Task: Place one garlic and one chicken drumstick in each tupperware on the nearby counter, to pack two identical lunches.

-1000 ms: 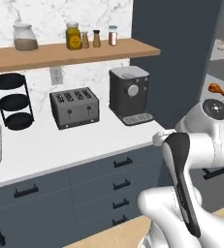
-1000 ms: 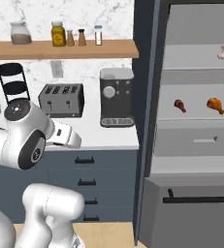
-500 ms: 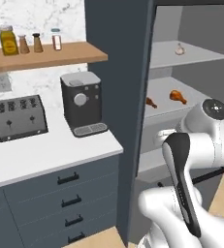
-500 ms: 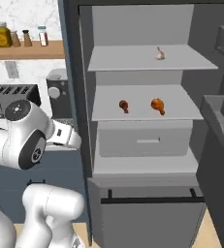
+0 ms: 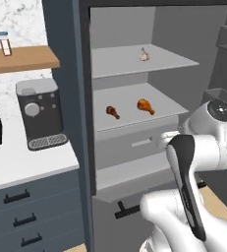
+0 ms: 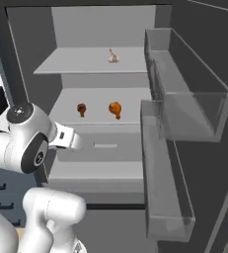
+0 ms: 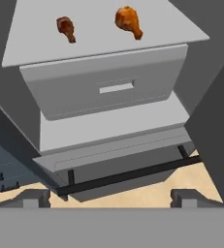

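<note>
I am looking into an open fridge with the arm folded in front of it. One garlic (image 5: 144,54) is sitting on the upper shelf (image 5: 120,61), toward the right part of it, with its pointed tip standing up; in the right base view the same bulb (image 6: 113,57) is leaning slightly. Two chicken drumsticks are lying on the middle shelf (image 5: 125,110), apart from each other. The smaller drumstick (image 5: 112,112) is lying with its long axis slanting, the fat end toward the back left and the bone end pointing to the front right. The larger drumstick (image 5: 145,106) is lying the same way, its meaty end at the back and its bone end aimed forward and to the right; the hand view is showing that slant well for both the small one (image 7: 66,28) and the large one (image 7: 128,21).

The gripper (image 7: 110,197) is hanging released, its fingertips (image 7: 35,198) standing wide apart and holding nothing, facing the drawer (image 7: 104,82) under the middle shelf.

To the left, a coffee machine (image 5: 39,114) is standing on the counter (image 5: 26,162). I am seeing no readable writing or brand marks anywhere.
</note>
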Available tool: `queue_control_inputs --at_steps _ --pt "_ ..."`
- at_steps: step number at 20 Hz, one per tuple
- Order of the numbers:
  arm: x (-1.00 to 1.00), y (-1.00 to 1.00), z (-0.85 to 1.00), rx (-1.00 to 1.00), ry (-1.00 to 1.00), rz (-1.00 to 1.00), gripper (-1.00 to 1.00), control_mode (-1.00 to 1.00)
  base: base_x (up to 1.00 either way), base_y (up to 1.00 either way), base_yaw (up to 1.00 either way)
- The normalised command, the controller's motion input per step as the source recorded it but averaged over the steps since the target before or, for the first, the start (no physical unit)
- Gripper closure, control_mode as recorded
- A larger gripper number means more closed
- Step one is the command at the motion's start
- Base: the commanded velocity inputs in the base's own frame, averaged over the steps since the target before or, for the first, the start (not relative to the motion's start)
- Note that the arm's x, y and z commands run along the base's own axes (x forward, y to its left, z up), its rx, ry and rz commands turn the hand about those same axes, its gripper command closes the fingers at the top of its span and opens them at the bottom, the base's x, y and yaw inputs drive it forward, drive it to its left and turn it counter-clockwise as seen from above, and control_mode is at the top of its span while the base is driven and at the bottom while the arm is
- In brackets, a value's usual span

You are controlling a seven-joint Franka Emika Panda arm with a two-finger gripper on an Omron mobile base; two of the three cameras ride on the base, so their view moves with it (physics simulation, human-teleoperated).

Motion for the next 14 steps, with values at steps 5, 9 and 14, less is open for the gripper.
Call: queue_control_inputs --at_steps 5,9,14 --pt "0.00 0.00 0.00 0.00 0.00 0.00 -1.00 1.00 0.57 -0.06 0.14" --pt "0.00 0.00 0.00 0.00 0.00 0.00 -1.00 1.00 0.56 -0.03 0.13" --pt "0.00 0.00 0.00 0.00 0.00 0.00 -1.00 1.00 0.46 -0.17 0.17"
